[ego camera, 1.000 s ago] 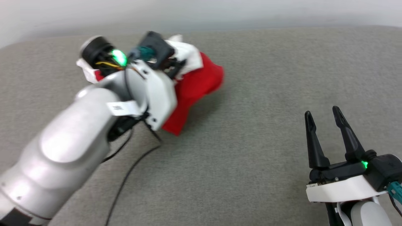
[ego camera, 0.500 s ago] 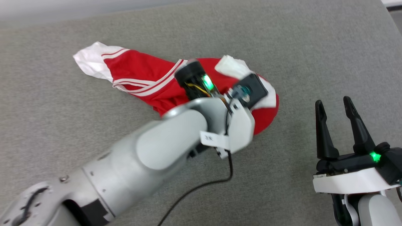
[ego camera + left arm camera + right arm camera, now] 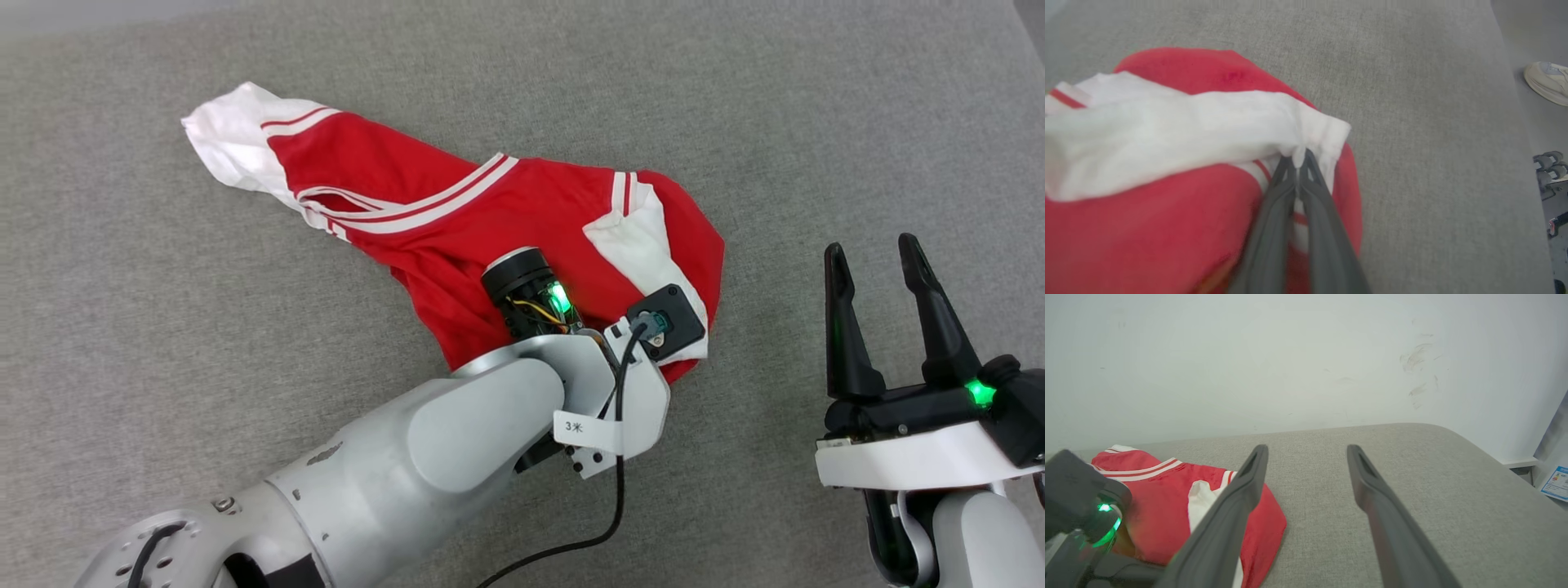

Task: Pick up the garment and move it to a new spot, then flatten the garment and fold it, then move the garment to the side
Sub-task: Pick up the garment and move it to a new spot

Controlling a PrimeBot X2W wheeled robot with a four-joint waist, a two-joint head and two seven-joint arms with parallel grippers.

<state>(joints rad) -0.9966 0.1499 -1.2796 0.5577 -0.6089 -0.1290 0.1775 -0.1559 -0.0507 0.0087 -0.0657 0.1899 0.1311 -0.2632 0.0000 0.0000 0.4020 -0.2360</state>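
Toward the middle of the grey bench [image 3: 163, 367] lies the garment [image 3: 490, 204], crumpled, its near end covered in the head view by the left arm [image 3: 457, 441] and a black cable [image 3: 619, 490]. Along the left wrist view the left gripper [image 3: 1299, 157] is pinched tight on a white sleeve's hem, and a pale shoe [image 3: 1547, 81] shows past the bench's edge. Near the right side the right gripper [image 3: 870, 245] hangs spread, apart from the cloth, a white wall [image 3: 1249, 355] behind in its own view.
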